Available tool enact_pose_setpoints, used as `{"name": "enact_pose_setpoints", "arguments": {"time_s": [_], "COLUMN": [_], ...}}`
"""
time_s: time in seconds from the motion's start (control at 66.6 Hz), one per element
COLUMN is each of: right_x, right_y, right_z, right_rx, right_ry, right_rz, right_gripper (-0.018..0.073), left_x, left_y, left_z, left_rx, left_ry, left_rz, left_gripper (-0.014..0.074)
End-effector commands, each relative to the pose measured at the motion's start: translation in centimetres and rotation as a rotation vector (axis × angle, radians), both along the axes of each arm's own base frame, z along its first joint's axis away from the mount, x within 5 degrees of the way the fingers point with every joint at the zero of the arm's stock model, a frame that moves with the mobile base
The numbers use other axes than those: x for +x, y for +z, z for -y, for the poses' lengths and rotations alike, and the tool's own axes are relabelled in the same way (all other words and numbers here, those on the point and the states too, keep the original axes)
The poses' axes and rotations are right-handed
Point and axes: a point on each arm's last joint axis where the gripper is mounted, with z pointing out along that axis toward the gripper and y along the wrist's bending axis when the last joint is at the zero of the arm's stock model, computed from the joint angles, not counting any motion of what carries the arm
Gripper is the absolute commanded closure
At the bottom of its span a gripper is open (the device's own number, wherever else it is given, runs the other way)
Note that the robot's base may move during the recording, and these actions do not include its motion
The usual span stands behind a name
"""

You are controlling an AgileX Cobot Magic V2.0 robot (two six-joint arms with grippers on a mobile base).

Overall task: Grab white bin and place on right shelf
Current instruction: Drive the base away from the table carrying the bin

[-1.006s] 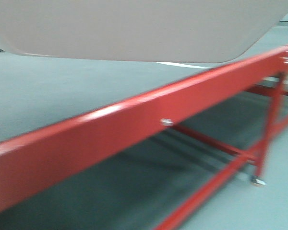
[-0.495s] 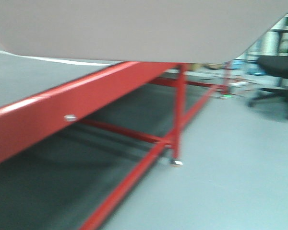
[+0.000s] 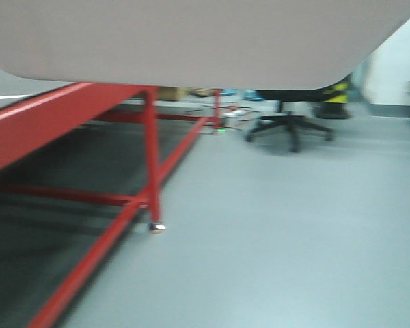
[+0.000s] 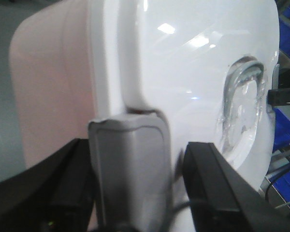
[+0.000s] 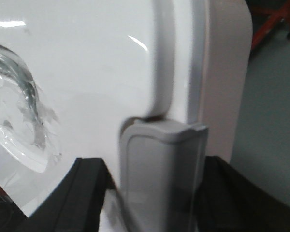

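white bin (image 4: 48,96) aloft | left tool (image 4: 140,147), right tool (image 5: 152,164) clamp its grey latches (image 5: 157,203) (lid (image 4: 183,72) glossy)

The bin (image 3: 191,41) looks dull pinkish-beige from below. In the left wrist view its wall is pale pink and its lid (image 4: 193,72) is glossy white with bright highlights. The clip (image 4: 130,164) there is mid-grey, and so is the other clip (image 5: 162,164) in the right wrist view. The left end effector (image 4: 135,193) and right end effector (image 5: 157,198) are black. The counter (image 3: 150,157) has a bright red frame. The floor (image 3: 280,239) is pale grey-green. The chair (image 3: 290,123) is black, and a block (image 3: 338,96) beside it is striped yellow and black. The crates (image 4: 286,125) are deep blue.
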Motion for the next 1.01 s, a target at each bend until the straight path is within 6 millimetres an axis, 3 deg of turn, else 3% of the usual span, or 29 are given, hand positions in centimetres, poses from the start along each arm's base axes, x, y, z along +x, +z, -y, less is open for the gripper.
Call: {"name": "enact_pose_setpoints", "arguments": {"time_s": [0.0,0.991], "right_x": [-1.29,-1.29], "right_y": [2.24,2.24], "right_z": [-1.08,-1.08], "right_rx": [0.13,0.13], "right_ry": [0.106,0.106], "right_rz": [0.049,0.049], "right_gripper": [0.0136,0.0136], "left_x": [-1.44,-1.43], "left_y": [2.41,2.4], "left_z": [0.98,0.98], "left_rx": [-0.156,-0.154], "left_ry": [-0.107,-0.107], "left_rz": [0.052,0.052], "left_gripper": [0.0335,0.0335]}}
